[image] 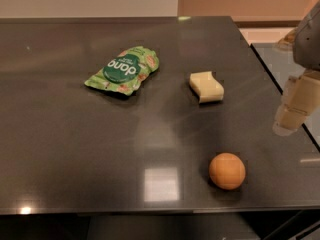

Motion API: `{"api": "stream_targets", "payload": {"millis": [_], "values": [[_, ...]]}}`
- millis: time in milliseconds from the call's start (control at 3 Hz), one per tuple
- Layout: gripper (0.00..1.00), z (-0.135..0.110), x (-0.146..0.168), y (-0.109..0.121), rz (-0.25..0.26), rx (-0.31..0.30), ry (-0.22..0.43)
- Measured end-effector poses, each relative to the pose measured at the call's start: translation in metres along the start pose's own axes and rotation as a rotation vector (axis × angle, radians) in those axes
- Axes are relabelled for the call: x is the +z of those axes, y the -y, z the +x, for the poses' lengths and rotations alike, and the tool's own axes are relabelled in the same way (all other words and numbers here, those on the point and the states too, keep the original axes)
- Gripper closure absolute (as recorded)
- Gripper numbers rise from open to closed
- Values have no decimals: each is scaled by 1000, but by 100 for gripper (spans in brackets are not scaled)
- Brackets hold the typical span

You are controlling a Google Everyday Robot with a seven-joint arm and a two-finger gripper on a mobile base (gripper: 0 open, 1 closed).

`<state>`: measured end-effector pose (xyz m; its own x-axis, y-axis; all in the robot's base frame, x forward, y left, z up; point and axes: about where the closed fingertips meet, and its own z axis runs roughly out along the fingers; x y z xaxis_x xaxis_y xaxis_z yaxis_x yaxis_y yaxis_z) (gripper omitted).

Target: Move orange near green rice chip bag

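The orange [227, 171] is a small round fruit on the dark table, near the front edge on the right. The green rice chip bag [123, 70] lies flat at the back left of the table, its dark green round logo facing up. The two are far apart. My gripper [293, 110] hangs at the right edge of the view, above the table's right side, up and to the right of the orange and not touching it. It holds nothing that I can see.
A pale yellow wavy-edged block [206, 86] lies between the bag and the orange, right of centre. The dark table [75, 149] ends at the front and at the right, where a second glossy surface [280, 64] adjoins.
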<state>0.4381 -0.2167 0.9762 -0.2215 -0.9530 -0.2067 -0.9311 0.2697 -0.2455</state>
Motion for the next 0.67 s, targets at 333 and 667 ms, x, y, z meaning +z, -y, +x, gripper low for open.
{"api": "stream_targets", "payload": {"millis": [333, 667], "values": [[0, 0, 0, 0, 0, 0, 0], [0, -2, 1, -2, 3, -15, 12]]}}
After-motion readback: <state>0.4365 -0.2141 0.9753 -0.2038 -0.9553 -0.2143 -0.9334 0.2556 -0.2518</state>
